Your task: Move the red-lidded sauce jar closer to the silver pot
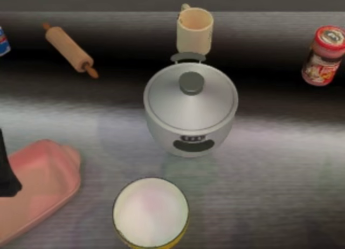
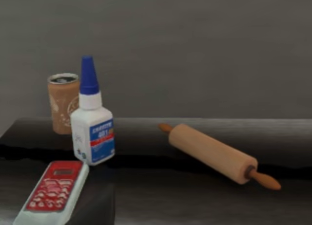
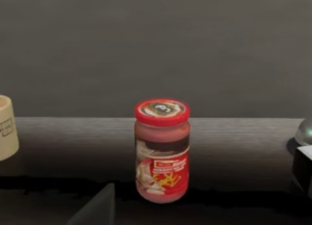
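The jar (image 1: 324, 55) stands upright near the worktop's (image 1: 280, 168) far right corner, well apart from the pot (image 1: 190, 108) at the middle. A cream mug (image 1: 194, 28) sits just behind the pot, a bowl (image 1: 150, 212) at the near edge. Neither gripper shows, so I cannot tell how their fingers stand.

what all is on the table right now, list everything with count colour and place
red-lidded sauce jar: 1, red lid, far right, upright
silver pot: 1, silver-grey, centre, lid on
mug: 1, cream, behind pot
rolling pin: 1, wooden, far left
bowl: 1, white, yellow rim, near centre
pink bottle: 1, lying near left
glue bottle: 1, white, blue cap, far left
brown can: 1, behind glue bottle
red-and-white handset: 1, beside glue bottle
left arm: dark part at left edge; jaws unseen
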Controlling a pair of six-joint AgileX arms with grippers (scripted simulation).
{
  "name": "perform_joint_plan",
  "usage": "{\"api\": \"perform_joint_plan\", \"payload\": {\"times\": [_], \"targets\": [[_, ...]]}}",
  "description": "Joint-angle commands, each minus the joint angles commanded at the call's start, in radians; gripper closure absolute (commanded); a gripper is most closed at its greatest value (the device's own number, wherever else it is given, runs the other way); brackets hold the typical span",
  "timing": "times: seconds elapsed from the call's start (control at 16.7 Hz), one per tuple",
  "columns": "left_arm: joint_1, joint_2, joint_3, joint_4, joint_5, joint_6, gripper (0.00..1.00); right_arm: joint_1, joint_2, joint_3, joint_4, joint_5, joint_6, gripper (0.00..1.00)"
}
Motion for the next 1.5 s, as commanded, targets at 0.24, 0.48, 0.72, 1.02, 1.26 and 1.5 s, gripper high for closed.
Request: {"api": "perform_joint_plan", "payload": {"times": [0.24, 0.48, 0.72, 1.02, 1.26, 1.5], "targets": [[0.0, 0.0, 0.0, 0.0, 0.0, 0.0, 0.0, 0.004, 0.021, 0.026, -0.012, -0.005, -0.003, 0.0], [0.0, 0.0, 0.0, 0.0, 0.0, 0.0, 0.0, 0.016, 0.166, 0.196, -0.098, -0.024, -0.023, 0.0], [0.0, 0.0, 0.0, 0.0, 0.0, 0.0, 0.0, 0.021, 0.428, 0.488, -0.258, -0.041, -0.063, 0.0], [0.0, 0.0, 0.0, 0.0, 0.0, 0.0, 0.0, 0.014, 0.869, 0.954, -0.529, -0.052, -0.137, 0.0], [0.0, 0.0, 0.0, 0.0, 0.0, 0.0, 0.0, 0.005, 1.273, 1.369, -0.771, -0.057, -0.21, 0.0], [0.0, 0.0, 0.0, 0.0, 0.0, 0.0, 0.0, -0.001, 1.686, 1.794, -1.01, -0.064, -0.29, 0.0]]}}
